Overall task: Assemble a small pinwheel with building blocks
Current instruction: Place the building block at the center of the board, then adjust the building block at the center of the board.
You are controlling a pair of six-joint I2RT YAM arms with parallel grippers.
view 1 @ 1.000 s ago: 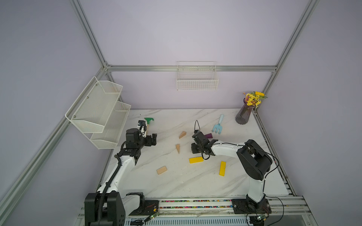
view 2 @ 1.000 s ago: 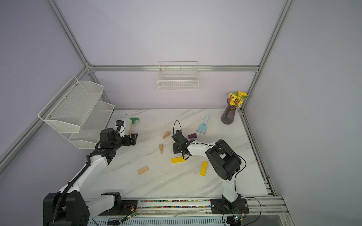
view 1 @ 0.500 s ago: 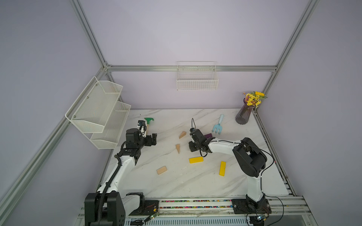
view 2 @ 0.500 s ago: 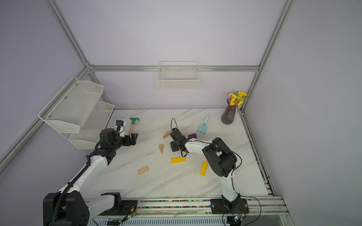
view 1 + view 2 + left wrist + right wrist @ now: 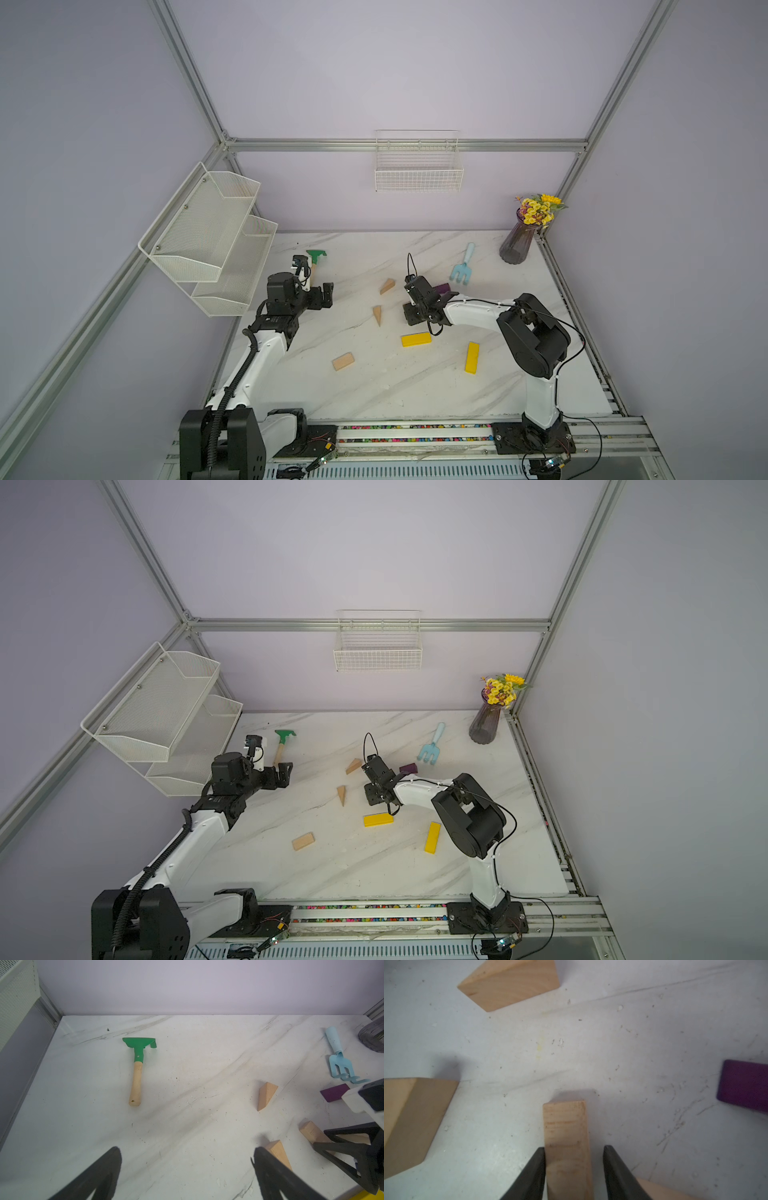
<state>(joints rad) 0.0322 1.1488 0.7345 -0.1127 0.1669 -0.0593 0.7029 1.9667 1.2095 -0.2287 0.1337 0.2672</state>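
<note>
No pinwheel shows in any view; the building blocks lie apart on the marble table. My right gripper [image 5: 574, 1148] [image 5: 412, 319] is open around a pale wood rectangular block [image 5: 566, 1126]. One finger touches it and the other stands clear. Near it lie two wood wedges [image 5: 387, 286] [image 5: 377, 314], the purple wedge [image 5: 441, 287], two yellow bars [image 5: 416, 339] [image 5: 472, 357] and another wood block [image 5: 343, 361]. My left gripper [image 5: 186, 1149] [image 5: 326, 293] is wide open and empty, hovering at the left.
A green rake [image 5: 316, 257] lies at the back left by my left gripper. A light blue fork [image 5: 462, 266] and a vase of flowers [image 5: 519, 245] stand at the back right. White mesh shelves [image 5: 216, 237] hang over the left edge.
My right gripper has shifted a little to the left and its jaws have spread off the wood block. The left arm has not moved.
</note>
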